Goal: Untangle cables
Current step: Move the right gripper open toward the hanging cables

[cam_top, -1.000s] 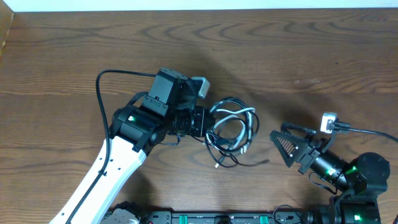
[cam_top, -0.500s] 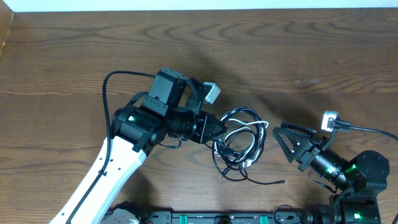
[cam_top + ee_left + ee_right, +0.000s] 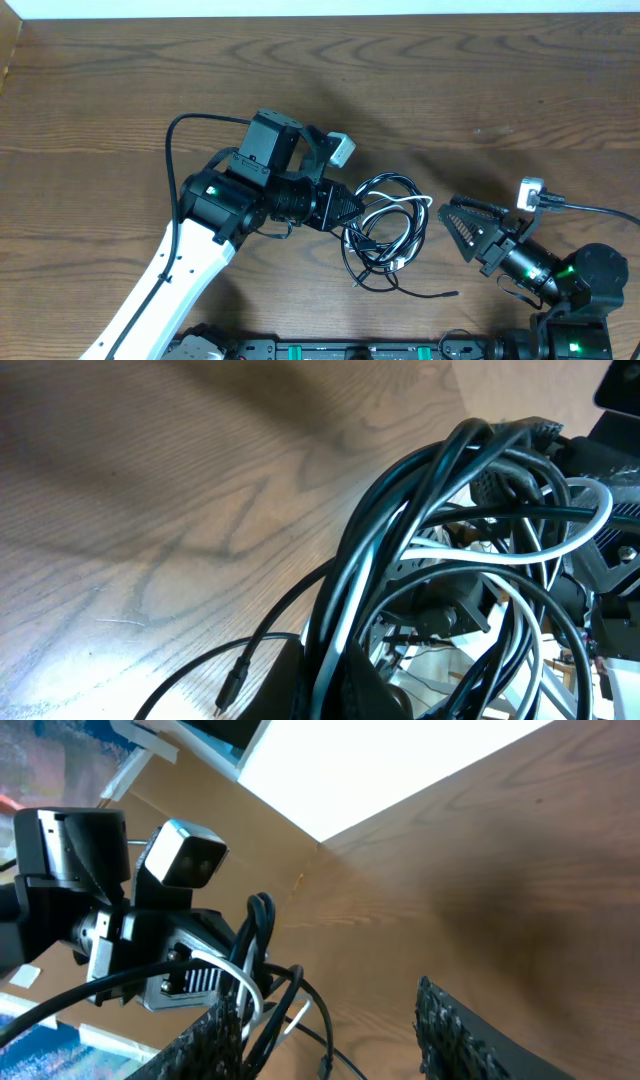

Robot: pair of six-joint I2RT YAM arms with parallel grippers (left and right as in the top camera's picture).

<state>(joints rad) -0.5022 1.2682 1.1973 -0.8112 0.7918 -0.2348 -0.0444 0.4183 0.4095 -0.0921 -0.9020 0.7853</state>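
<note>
Overhead, the cables (image 3: 388, 228) are seen as one knotted bundle of black loops with a white strand, held up in the air between the two arms. The left fingers (image 3: 343, 207) are clamped shut on the bundle's left edge, and that grip is shown from above and in the right wrist view. In the left wrist view the loops are crowded right against the lens, the fingers are reduced to a dark shape at the bottom edge, and a small plug end (image 3: 228, 695) is picked out hanging above the wood. The right fingers (image 3: 461, 231) are held apart and empty, just beside the bundle. Their gap is laid bare in the right wrist view, though only the toothed tips are in frame. Which cord crosses which cannot be made out.
</note>
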